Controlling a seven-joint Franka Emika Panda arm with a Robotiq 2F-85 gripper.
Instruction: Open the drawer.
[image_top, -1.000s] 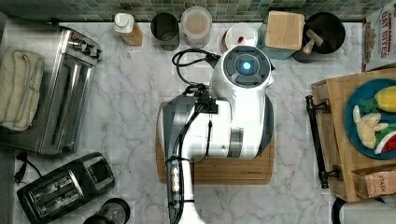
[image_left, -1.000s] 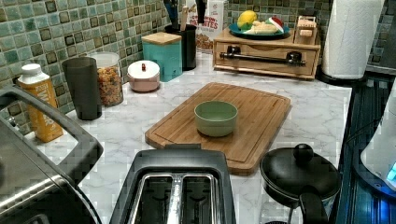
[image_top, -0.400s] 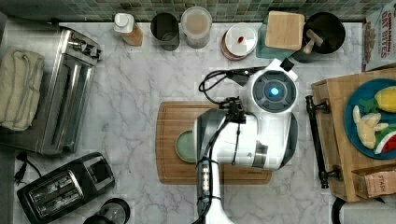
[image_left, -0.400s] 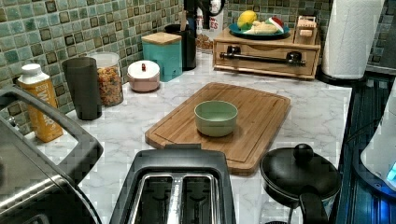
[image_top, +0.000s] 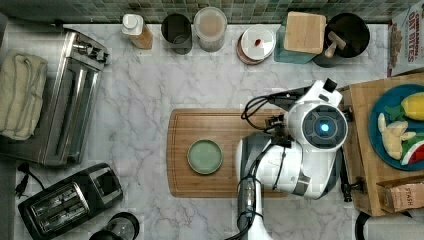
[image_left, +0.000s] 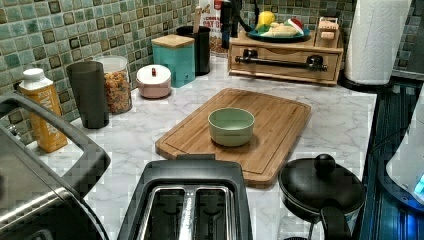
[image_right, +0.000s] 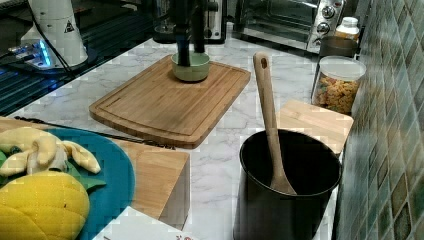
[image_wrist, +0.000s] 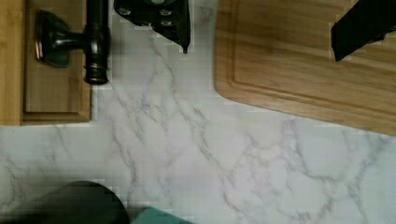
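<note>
flanking drawer (image_left: 285, 59): paper towels (image_left: 372, 42), cereal box (image_top: 405, 40)

Open black gripper (image_wrist: 261, 30) above white marble counter (image_wrist: 196, 154), over end of grooved wooden cutting board nearest dark bar handle (image_wrist: 96, 42) on light-wood drawer (image_wrist: 51, 100).

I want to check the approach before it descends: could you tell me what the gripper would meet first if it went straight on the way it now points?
Probably the wooden cutting board. The gripper points down at the end of the cutting board nearest the drawer's black bar handle. One finger hangs near the handle; depth is unclear.
</note>
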